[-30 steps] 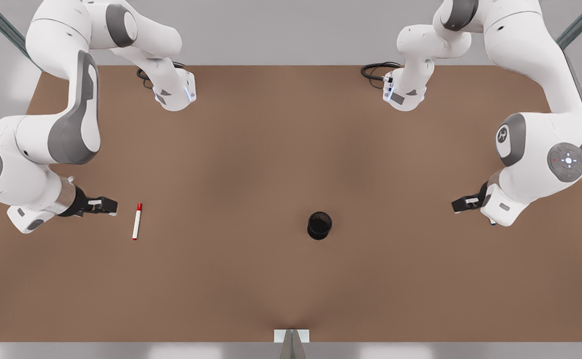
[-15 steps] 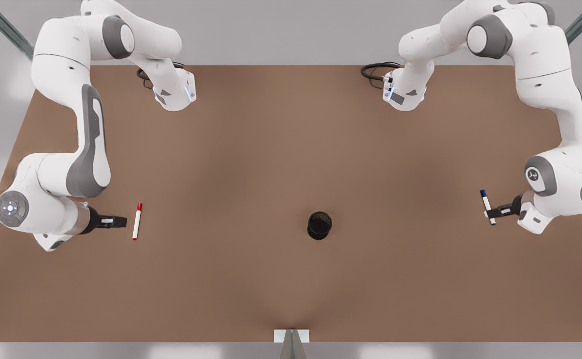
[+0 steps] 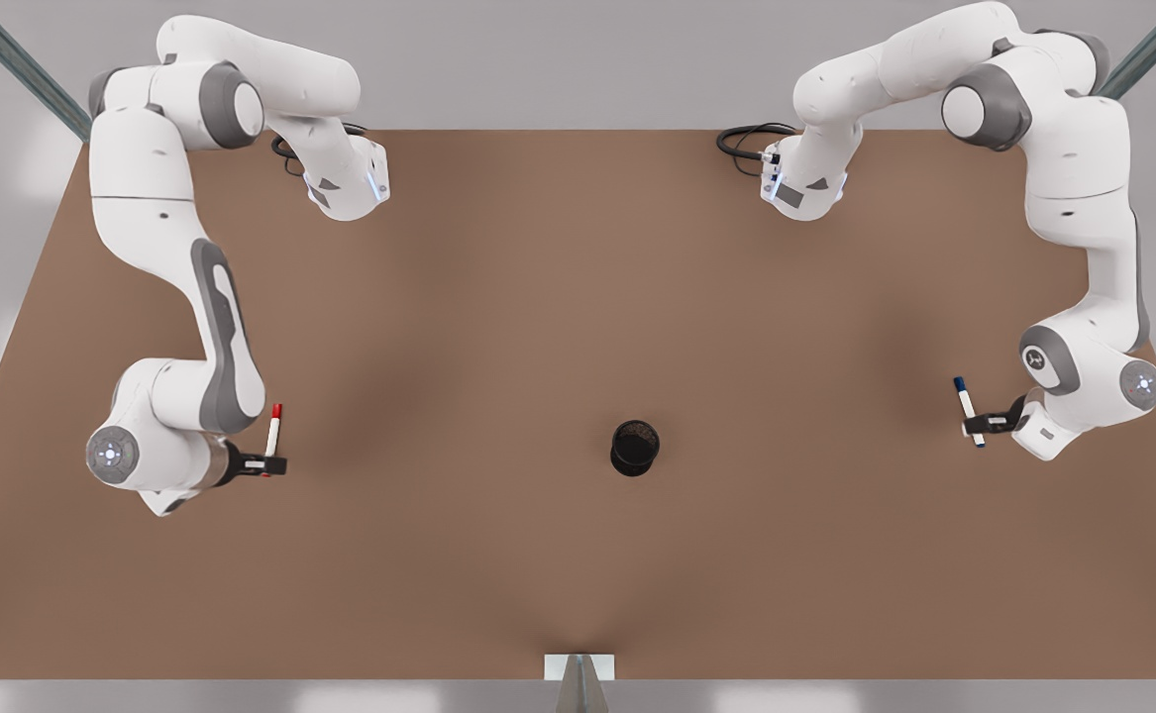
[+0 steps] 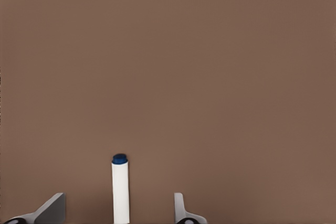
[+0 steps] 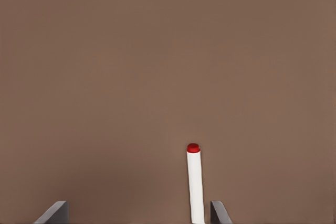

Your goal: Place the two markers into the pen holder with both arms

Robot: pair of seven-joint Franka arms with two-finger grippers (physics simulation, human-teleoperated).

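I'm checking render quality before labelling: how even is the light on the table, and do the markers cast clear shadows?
Front view: the table has soft darker patches beneath each arm and a pale streak along its centre; no glare. Left wrist view: blue marker on evenly lit brown, no distinct shadow. Right wrist view: red marker, likewise.

Plain brown table (image 3: 578, 327) against pale grey surroundings, softly and evenly lit.

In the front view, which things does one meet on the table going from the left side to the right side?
Right gripper straddling the red marker → pen holder → blue marker between the left gripper's fingers.
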